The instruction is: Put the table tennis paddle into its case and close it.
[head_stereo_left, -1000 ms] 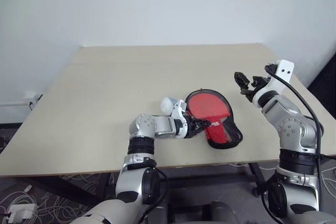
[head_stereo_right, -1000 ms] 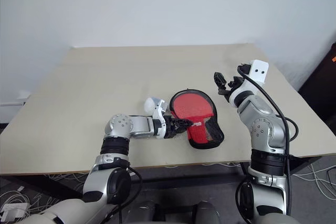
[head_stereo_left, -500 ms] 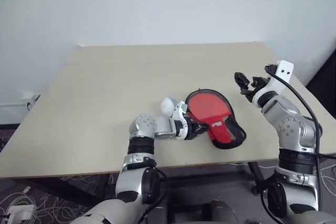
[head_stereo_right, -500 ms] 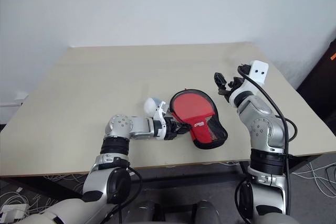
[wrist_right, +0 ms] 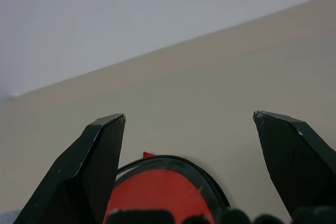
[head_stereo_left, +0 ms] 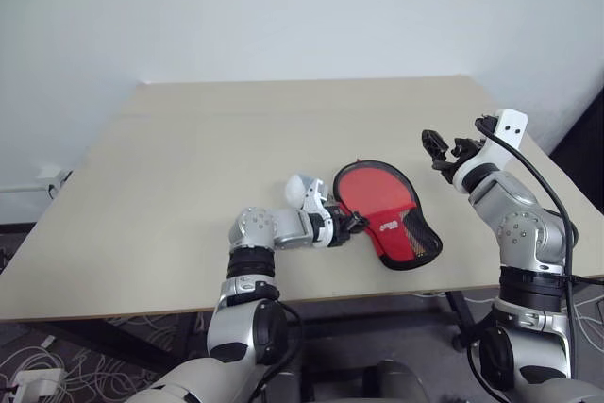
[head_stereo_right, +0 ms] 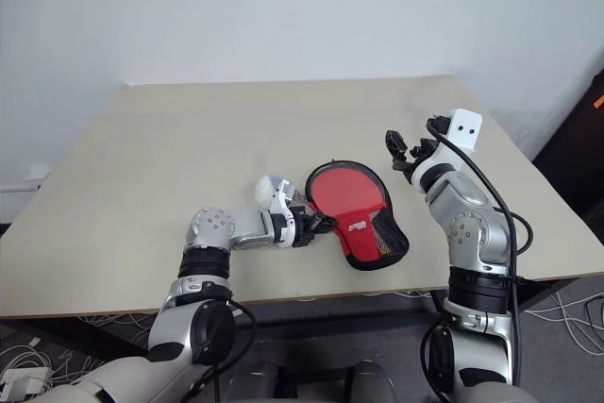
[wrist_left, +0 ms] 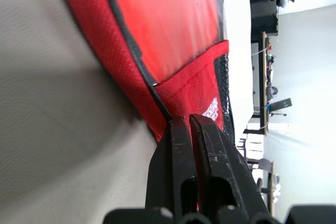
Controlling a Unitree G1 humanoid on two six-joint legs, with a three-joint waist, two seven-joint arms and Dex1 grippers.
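The desk point(head_stereo_left: 189, 167), a pale rectangular top, carries every object shown. The case point(head_stereo_left: 401, 224) lies flat close to the desk's near edge, a little right of centre, its see-through side up and black piping around its rim. The table tennis paddle point(head_stereo_left: 376, 191) sits inside the case, its round red face visible through the clear panel; the handle cannot be made out beneath the red logo panel. The right gripper point(head_stereo_left: 445, 146) hangs above the desk beside the right edge, jaws spread wide and empty, well apart from the case. The left gripper point(head_stereo_left: 354, 225) lies low at the case's left rim, its fingers point(wrist_left: 178, 145) pressed together at the piping; whether they pinch a zip tab or only fabric cannot be told. A small white ball point(head_stereo_left: 300, 188) rests just beside the left wrist. Risks: a pull along the rim may drag the unanchored case across the desk rather than run the zip, and a thin pinch may slip off.
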